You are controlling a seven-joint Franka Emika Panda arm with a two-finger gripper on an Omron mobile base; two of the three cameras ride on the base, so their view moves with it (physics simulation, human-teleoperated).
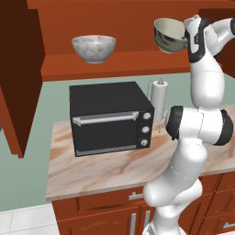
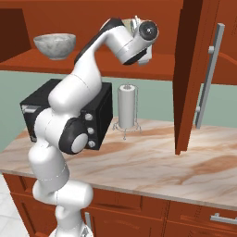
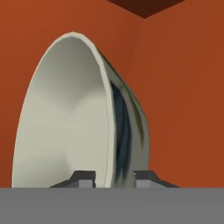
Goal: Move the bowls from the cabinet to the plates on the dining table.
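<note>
While the marble bowl [image 1: 94,48] sat left on the cabinet [image 1: 119,62] shelf, the claw [image 3: 113,179] straddled the cream bowl's [image 1: 170,34] rim at right; whether clamped, unclear.

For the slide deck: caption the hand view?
Claw straddling the cream bowl's rim inside the cabinet.

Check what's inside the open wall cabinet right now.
On its shelf: the marble bowl at left, and the cream bowl, tilted, its rim between the gripper fingertips. The shelf under the cream bowl is bare.
</note>
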